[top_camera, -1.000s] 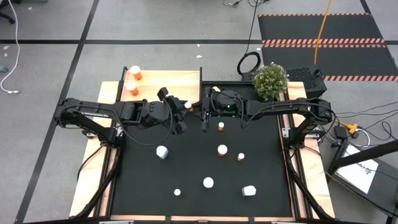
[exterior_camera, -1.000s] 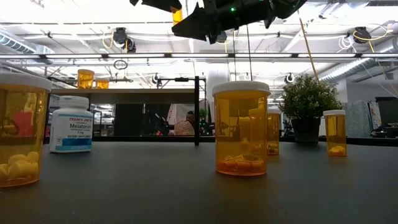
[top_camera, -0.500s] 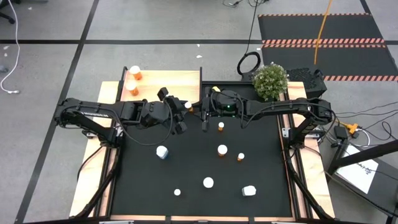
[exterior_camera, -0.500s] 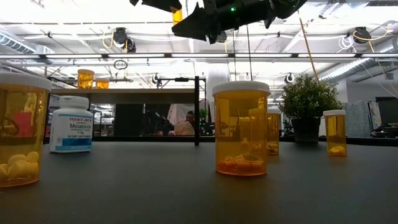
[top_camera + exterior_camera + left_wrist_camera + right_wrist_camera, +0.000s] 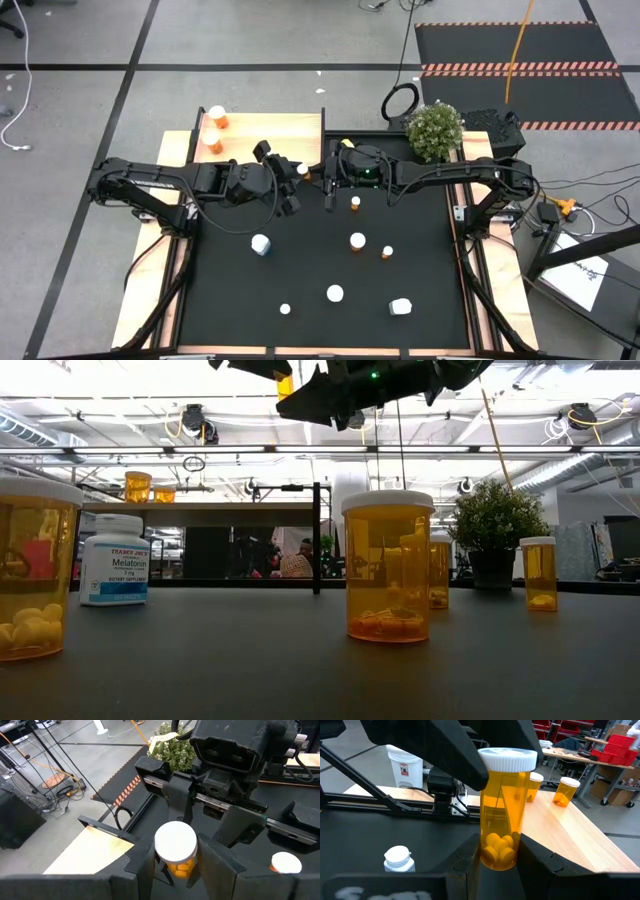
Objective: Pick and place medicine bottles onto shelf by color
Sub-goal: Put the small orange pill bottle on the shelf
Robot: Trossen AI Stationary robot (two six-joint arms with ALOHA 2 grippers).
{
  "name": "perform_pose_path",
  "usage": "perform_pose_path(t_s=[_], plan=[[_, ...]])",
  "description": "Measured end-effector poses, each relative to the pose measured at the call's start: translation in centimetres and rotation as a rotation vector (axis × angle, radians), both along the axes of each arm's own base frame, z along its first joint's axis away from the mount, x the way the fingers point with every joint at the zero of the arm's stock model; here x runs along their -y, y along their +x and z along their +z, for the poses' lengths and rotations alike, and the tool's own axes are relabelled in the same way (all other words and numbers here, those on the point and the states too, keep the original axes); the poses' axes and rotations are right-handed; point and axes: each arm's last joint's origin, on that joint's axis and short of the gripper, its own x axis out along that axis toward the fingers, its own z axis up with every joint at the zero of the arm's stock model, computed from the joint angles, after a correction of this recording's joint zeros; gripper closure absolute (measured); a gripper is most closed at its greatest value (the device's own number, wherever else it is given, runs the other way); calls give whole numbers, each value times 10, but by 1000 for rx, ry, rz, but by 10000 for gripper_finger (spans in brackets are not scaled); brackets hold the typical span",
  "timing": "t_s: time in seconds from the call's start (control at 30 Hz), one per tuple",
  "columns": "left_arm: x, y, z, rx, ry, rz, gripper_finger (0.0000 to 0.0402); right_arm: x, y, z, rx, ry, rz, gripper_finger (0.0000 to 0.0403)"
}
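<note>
Orange bottle with a white cap (image 5: 502,810), a few pills at its bottom, hangs upright in the air between the two arms near the back edge of the black mat (image 5: 320,270), just beside the near corner of the shelf (image 5: 270,135). Both grippers appear clamped on it at once. The left gripper (image 5: 172,860) has its fingers (image 5: 142,865) pressed against the bottle's body just below the cap, one on each side, seen from above in the left wrist view. The right gripper (image 5: 495,857) meets it from the opposite side, its dark fingers (image 5: 535,855) closed on the lower part of the bottle where the pills lie. From overhead the two grippers meet nose to nose above the mat's rear margin, left arm reaching from the left, right arm from the right.

Two orange bottles (image 5: 215,128) already stand on the light-wood shelf at its far left end. On the mat below, three orange bottles (image 5: 357,241) stand in a loose cluster right of centre, and two more orange bottles and two white bottles (image 5: 261,244) are scattered toward the front and left; the low view shows one of these labelled melatonin (image 5: 114,558). A potted plant (image 5: 434,129) sits at the mat's back right corner. Beyond the table, people (image 5: 290,560) are dimly visible in the workshop.
</note>
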Motion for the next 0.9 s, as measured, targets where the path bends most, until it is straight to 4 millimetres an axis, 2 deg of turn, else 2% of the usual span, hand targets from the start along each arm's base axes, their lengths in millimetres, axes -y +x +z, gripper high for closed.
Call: perform_pose_path(t_s=[0.6, 0.73, 0.9], plan=[[0, 0, 0, -7, 9, -5, 266, 0, 0, 0, 1, 10, -1, 294], [0, 0, -1, -13, 11, -7, 266, -1, 0, 0, 2, 15, 0, 260], [0, 0, -1, -15, 11, -7, 266, -1, 0, -1, -8, 31, -2, 194]])
